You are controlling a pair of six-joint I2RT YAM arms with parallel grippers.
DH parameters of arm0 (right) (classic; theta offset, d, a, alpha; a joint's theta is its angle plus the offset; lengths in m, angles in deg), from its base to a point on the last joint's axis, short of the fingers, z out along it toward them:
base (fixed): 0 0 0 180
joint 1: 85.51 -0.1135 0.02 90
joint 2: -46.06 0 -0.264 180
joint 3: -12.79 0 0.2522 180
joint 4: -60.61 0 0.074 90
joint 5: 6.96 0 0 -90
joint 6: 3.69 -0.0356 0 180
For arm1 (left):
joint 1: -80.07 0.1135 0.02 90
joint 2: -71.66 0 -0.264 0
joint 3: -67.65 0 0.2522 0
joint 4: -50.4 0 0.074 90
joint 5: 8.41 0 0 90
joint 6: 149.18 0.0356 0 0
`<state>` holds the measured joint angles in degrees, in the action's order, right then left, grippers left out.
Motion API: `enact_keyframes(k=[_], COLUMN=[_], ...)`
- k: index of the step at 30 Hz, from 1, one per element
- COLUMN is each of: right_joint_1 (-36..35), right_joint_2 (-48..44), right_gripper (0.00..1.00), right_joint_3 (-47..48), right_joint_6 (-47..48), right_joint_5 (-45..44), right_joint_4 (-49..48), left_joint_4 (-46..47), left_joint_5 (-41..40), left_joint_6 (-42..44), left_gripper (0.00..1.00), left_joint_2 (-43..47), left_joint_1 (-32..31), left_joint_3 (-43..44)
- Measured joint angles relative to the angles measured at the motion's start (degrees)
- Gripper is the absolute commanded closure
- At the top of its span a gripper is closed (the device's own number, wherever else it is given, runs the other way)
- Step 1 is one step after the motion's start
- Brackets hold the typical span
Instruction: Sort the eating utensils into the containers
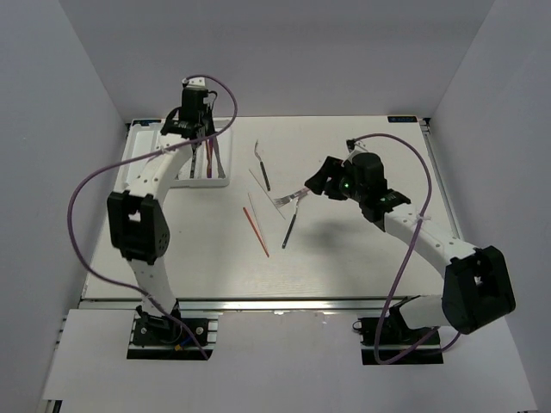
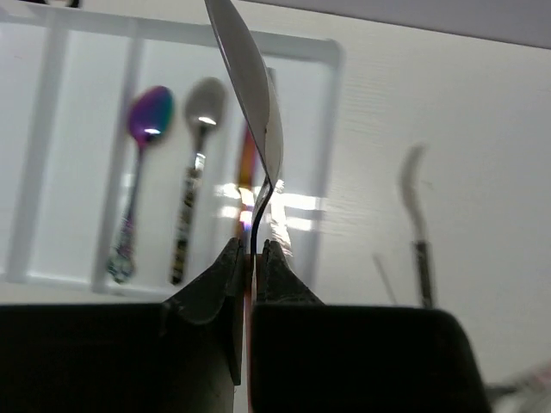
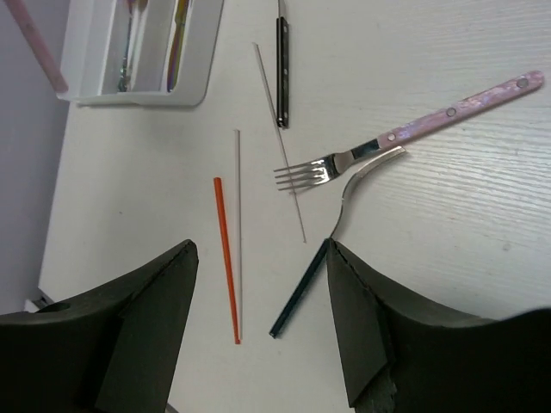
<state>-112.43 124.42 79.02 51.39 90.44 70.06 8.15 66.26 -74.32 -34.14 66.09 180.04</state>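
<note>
Over the tray (image 2: 86,172), the left gripper (image 2: 253,249) is clenching a stiff, probably slippery spoon (image 2: 250,86) by its thin handle, while the right gripper (image 3: 260,249) is hovering released, well right of the tray.

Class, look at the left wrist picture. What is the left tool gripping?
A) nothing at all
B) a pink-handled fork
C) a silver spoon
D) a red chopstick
C: the left tool is shut on the thin handle of a silver spoon, whose bowl points away from the fingers, with the white tray behind it.
</note>
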Motion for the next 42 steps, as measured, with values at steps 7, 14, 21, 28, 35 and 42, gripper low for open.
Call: enact_keyframes(k=[7,14,21,28,35,42], right_joint_1=[-0.55,-0.55,-0.55,-0.55,-0.55,-0.59], right_joint_2=[-5.86,-7.19,-7.48,-7.61,-6.99,-1.05], right_gripper=[0.31,0.31,0.31,0.31,0.15,0.11], right_joint_3=[-3.06,-4.79,-4.79,-3.80,-0.83,4.87], right_joint_6=[4.90,7.13,8.15,8.52,9.14,11.39], right_joint_5=[-1.49,-1.11,-0.59,-0.63,-1.07,-6.38], right_joint_4=[3.08,4.59,4.72,6.23,7.69,10.25], left_joint_4=[-0.83,2.84,6.05,7.34,4.63,-0.26], left_joint_5=[-1.79,0.76,2.03,0.68,0.61,1.99], left_joint_6=[11.67,19.06,20.26,19.34,15.65,3.85], left_gripper=[1.00,1.00,0.81,0.28,0.02,0.02], left_joint_2=[-18.60,-23.32,-24.30,-23.96,-19.89,-0.17], left_joint_1=[9.92,11.52,10.97,11.26,11.45,11.47], left_joint_3=[13.35,15.39,14.05,11.17,9.42,5.16])
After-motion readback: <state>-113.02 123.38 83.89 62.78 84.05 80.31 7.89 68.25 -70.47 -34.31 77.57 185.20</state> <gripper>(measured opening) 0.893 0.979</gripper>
